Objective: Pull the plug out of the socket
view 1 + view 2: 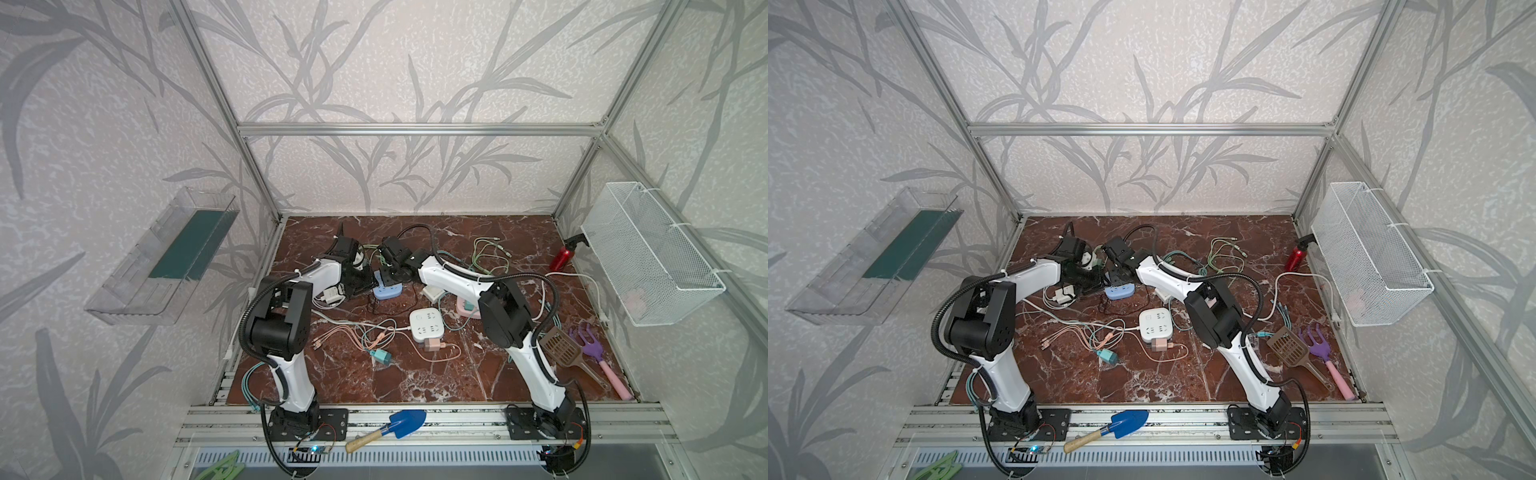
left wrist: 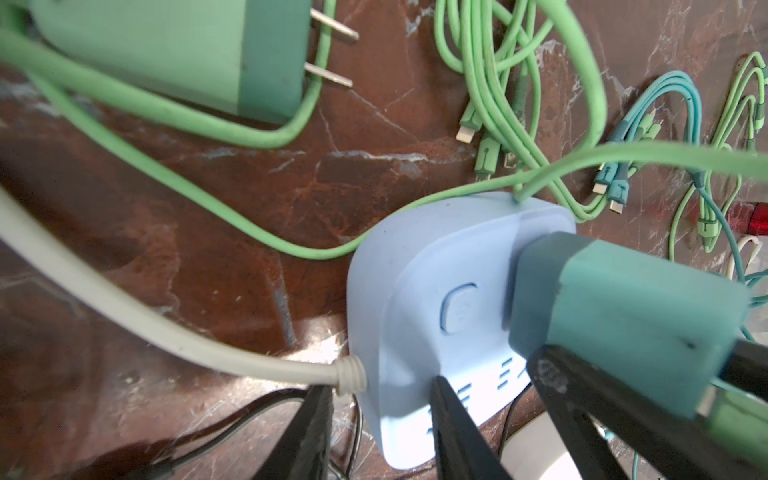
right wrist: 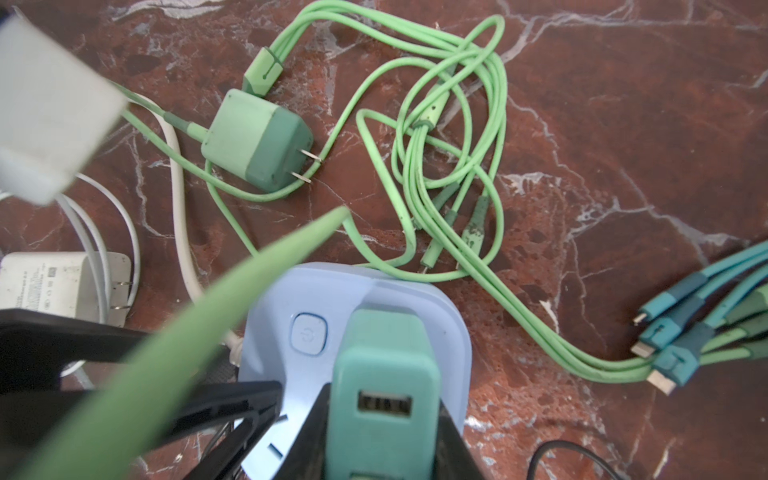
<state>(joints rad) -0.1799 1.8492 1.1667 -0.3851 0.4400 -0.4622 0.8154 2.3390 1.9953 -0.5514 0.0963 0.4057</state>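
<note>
Right claw clamps teal plug | left claw pinches blue socket, table 11 o'clock | plug seated, we judge; our pull remains

Soft even light, top views bowed at edges, near green cable blurred.

The walls are pale with grey leaf shapes all over. A silver metal frame runs across the back wall, high behind the jaws. Under the jaws the floor is dark red stone with white veins. A clear shelf hangs far left of the jaws, a white wire basket far right. Light is soft.
</note>
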